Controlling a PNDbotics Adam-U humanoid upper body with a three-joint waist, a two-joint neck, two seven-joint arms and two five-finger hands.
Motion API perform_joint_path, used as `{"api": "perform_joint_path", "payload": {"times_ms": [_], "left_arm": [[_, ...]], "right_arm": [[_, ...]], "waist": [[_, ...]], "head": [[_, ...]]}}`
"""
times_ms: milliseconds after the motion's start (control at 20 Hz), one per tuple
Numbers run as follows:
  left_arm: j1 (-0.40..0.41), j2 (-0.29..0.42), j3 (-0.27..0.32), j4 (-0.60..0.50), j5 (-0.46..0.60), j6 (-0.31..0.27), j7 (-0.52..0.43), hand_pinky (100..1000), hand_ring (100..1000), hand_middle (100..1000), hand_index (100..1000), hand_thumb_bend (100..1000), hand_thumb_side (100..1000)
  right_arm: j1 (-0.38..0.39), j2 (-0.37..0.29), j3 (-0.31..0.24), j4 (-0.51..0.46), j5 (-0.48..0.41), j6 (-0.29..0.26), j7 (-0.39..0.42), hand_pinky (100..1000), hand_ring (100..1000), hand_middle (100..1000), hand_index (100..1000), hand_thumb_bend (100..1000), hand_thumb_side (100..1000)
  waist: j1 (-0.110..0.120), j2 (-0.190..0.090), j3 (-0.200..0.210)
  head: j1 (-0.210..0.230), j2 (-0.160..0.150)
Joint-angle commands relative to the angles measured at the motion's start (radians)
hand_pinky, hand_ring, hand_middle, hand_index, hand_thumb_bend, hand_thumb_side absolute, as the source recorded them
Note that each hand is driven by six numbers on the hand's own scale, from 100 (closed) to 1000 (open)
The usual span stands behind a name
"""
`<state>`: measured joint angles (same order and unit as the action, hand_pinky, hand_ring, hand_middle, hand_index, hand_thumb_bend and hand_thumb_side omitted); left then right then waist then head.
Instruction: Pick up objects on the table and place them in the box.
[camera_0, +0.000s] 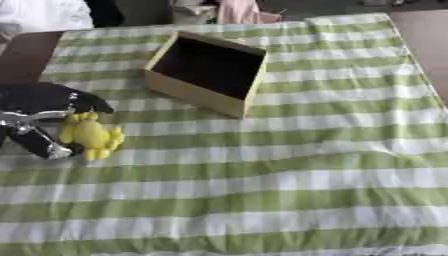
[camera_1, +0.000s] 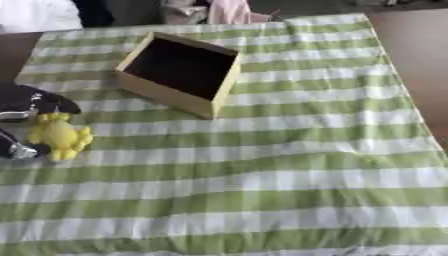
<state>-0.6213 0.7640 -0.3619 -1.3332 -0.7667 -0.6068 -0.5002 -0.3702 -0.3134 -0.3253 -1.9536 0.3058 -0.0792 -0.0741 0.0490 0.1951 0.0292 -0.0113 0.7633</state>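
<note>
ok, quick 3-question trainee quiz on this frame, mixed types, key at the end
1. True or false: the yellow toy already lies inside the box.
2. Which hand is at the yellow toy?
A. left hand
B. right hand
C. a person's bare hand
3. Fill in: the table is covered by a green and white checked ____.

Key
1. False. The toy is outside the box, nearer the camera and to its left, at the cloth's left edge, and the box looks empty.
2. A. The left hand comes in from the left side with fingers open at the toy; the right hand is not in view.
3. cloth
</note>
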Motion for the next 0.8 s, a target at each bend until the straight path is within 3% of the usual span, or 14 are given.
{"api": "perform_joint_path", "payload": {"times_ms": [50, 550, 800], "left_arm": [[-0.025, 0.004, 0.002, 0.013, -0.006, -0.034, -0.039, 773, 863, 891, 990, 280, 195], [-0.031, -0.017, -0.004, 0.037, -0.021, -0.030, -0.046, 743, 834, 834, 929, 237, 201], [-0.021, 0.009, 0.000, -0.005, -0.003, -0.031, -0.044, 640, 756, 738, 839, 207, 204]], "right_arm": [[-0.013, -0.011, -0.002, -0.010, -0.009, -0.002, 0.004, 657, 728, 735, 778, 100, 697], [-0.009, -0.008, -0.005, -0.010, -0.016, -0.001, 0.006, 656, 728, 735, 779, 100, 698], [-0.009, -0.006, -0.005, -0.009, -0.018, 0.001, 0.008, 655, 728, 735, 779, 100, 699]], "waist": [[0.000, -0.011, -0.001], [0.000, -0.005, -0.004], [0.002, -0.005, -0.002]], "head": [[0.001, 0.000], [0.001, 0.001], [0.001, 0.002]]}}
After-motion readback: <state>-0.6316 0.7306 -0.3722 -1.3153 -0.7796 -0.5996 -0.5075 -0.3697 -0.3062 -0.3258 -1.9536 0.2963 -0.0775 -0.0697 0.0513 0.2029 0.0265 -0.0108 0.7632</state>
